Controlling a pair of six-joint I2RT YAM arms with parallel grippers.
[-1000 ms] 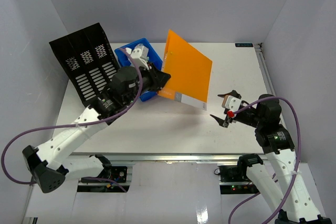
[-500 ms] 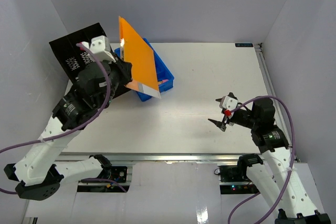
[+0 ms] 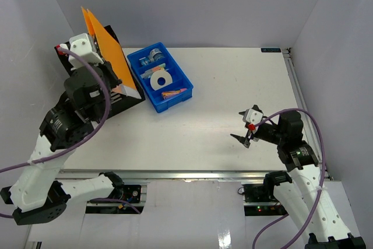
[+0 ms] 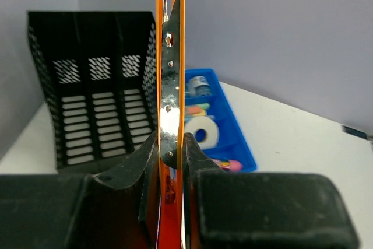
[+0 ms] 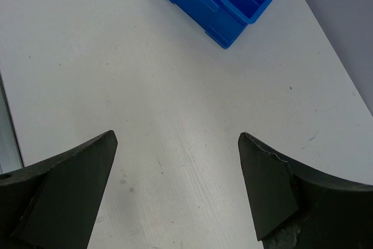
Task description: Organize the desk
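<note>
The left gripper (image 4: 170,155) was clamped on a thin orange plastic folder (image 4: 179,39), holding it upright on edge. Beyond its fingers, to the left, stood the black slotted plastic file rack (image 4: 93,103). To their right lay the blue compartment tray (image 3: 173,102), with tape and small items inside. The right gripper (image 5: 178,144) hung wide open, holding nothing, with the large flat white desk (image 5: 145,86) beneath it. The small things looked sorted; slotting the folder into the rack apparently remained.

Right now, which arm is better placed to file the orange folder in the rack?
Left: the left gripper holds the folder at the rack; the right gripper is open, across the desk.
</note>
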